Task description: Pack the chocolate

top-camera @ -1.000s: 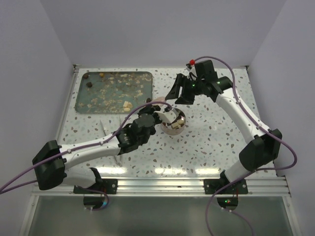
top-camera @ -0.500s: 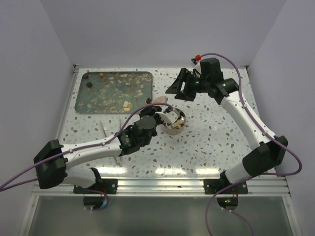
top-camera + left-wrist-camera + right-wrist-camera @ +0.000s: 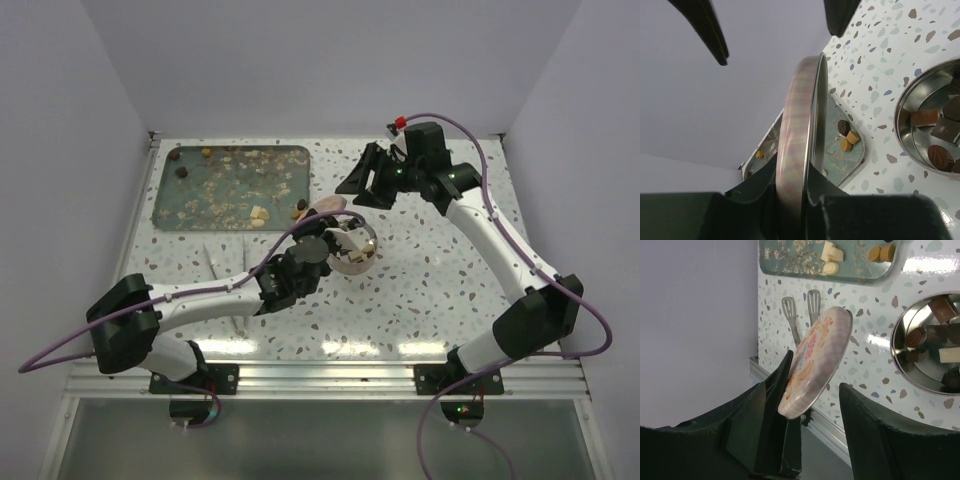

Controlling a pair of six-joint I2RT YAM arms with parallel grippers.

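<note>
The left gripper [image 3: 790, 202] is clenching the round lid [image 3: 801, 120] by its lower edge, one finger on each face. The lid is standing on edge, its pink checked rim turned toward the wrist camera. Just beside the jaws and lower down, the open metal tin [image 3: 900, 107] is sitting on the speckled table [image 3: 875, 65]. It is already holding some of the chocolate [image 3: 939, 156], both dark and lighter lumps. A little beyond the lid, the green tray [image 3: 842, 167] is lying flat. It is carrying a dark piece [image 3: 843, 127] and two caramel-coloured ones [image 3: 850, 141] near its closest corner, among printed pale blossoms. Close to the left jaws and higher up, the right gripper [image 3: 366, 187] is hanging with its fingers spread wide, grasping nothing. From its own wrist camera, the lid's printed face is showing below, with two slotted metal spatula heads [image 3: 801, 307] resting on the table behind it.
</note>
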